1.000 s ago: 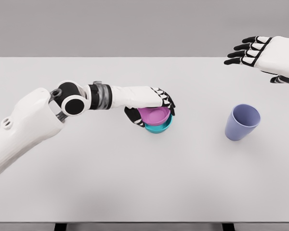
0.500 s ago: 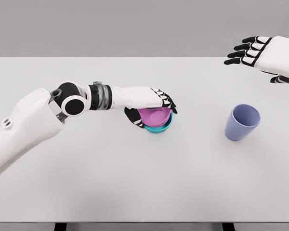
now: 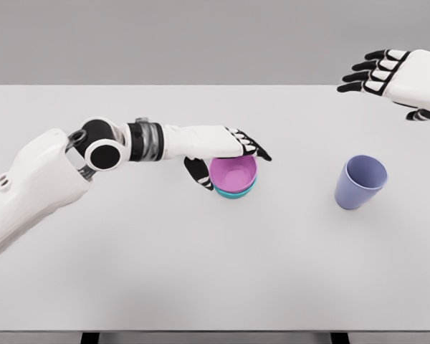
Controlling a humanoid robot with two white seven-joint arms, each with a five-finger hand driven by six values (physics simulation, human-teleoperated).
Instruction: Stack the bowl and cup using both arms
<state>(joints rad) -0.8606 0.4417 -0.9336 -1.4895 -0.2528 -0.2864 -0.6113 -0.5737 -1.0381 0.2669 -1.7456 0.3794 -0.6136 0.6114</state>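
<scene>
We judge the bowl step to be all but done: our left hand [image 3: 226, 154] is at the pink bowl [image 3: 233, 173], which now sits level inside the teal bowl [image 3: 235, 192] just beneath the palm. The fingers [image 3: 252, 147] are stretched out flat over the bowl's far rim and the thumb [image 3: 198, 173] hangs at its near-left side, so the hand looks opened out; whether any digit touches the rim we cannot tell, but it is not clasping the bowl.

The next move, as we read it, falls to the other arm. Our right hand [image 3: 395, 75] hovers with fingers spread and empty, and the lilac cup [image 3: 360, 182] stands upright on the worktop [image 3: 201, 272] below and a little inward of it, well apart from the bowls. That hand must descend, close round the cup's wall, and carry it over to the pink bowl once our left hand is clear.
</scene>
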